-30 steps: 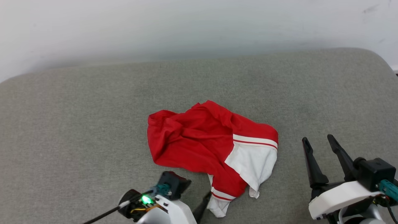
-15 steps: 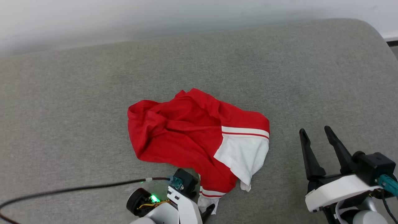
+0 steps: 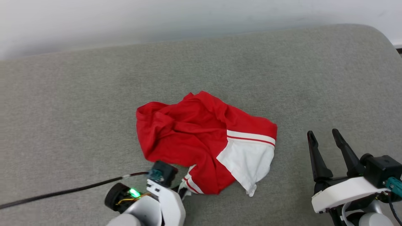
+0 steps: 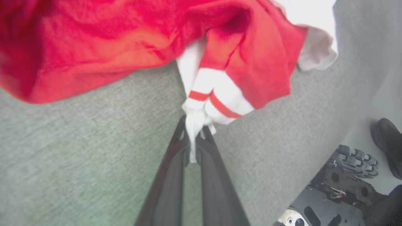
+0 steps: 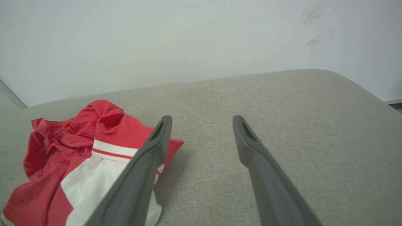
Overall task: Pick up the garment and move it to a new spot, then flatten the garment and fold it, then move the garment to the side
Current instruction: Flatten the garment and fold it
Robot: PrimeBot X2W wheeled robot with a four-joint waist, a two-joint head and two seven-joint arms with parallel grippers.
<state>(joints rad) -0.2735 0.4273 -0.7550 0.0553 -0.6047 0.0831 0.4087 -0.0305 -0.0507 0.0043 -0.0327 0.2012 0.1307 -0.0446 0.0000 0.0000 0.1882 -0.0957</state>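
The garment point(image 3: 194, 138) lies crumpled in the middle of the grey cushion, red with a white sleeve and striped trim facing right; its letters and number are hidden in the folds. My left gripper point(image 4: 192, 138) is shut on the garment's white striped sleeve edge point(image 4: 213, 100), at the heap's near left corner point(image 3: 185, 186). Over bare cushion to the right of the heap my right gripper point(image 3: 325, 135) stands open with nothing between its fingers. From the right wrist the garment point(image 5: 72, 157) shows at the lower left, beyond the open fingers point(image 5: 163, 131).
The grey cushion point(image 3: 78, 110) spreads wide to the left, behind and to the right of the heap, with a pale wall behind it. A black cable point(image 3: 62, 191) trails left from my left wrist. Past the cushion's edge, the left wrist view shows my base point(image 4: 345, 185) and a dark shoe point(image 4: 388, 141).
My left gripper has come down and closed on the striped sleeve edge at the heap's near corner. The head camera has shifted, so the whole scene sits differently. The right gripper stays open.
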